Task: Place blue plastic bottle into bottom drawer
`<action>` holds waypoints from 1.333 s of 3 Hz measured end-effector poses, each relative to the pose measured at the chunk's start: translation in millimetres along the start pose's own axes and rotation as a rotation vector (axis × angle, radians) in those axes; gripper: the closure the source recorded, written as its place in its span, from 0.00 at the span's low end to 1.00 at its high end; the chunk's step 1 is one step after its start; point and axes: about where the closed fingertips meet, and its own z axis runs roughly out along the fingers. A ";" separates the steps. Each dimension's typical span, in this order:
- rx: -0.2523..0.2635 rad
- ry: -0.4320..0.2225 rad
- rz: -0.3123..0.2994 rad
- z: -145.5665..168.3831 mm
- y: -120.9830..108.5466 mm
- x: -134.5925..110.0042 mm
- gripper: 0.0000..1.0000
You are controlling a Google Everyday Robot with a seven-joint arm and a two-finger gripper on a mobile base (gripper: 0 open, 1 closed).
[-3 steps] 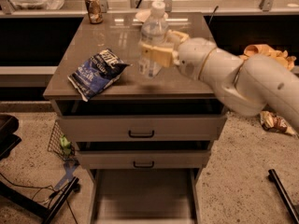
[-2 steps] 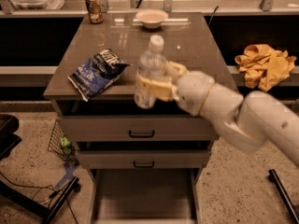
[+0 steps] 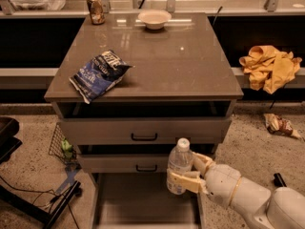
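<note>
Since the earlier frame the gripper (image 3: 188, 171) had carried the blue plastic bottle (image 3: 180, 160) down from the bench (image 3: 181, 66). Its jaws were clamped on the upright bottle, held over the open bottom drawer's (image 3: 138, 199) right side.

Tabletop (image 3: 171, 61) glare — gripper (image 3: 185, 178) dim, lower right

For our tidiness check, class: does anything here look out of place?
A crumpled wrapper lies on the floor right of the cabinet, and the blue snack bag pokes over its top's front-left edge. The gripper, holding the blue plastic bottle above the open bottom drawer, looks normal.
</note>
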 end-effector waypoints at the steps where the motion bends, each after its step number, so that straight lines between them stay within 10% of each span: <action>1: 0.000 0.000 0.000 0.0 0.0 0.0 1.00; 2: -0.023 -0.018 0.024 18.7 5.9 18.3 1.00; 4: -0.114 -0.036 0.012 92.2 26.9 139.3 1.00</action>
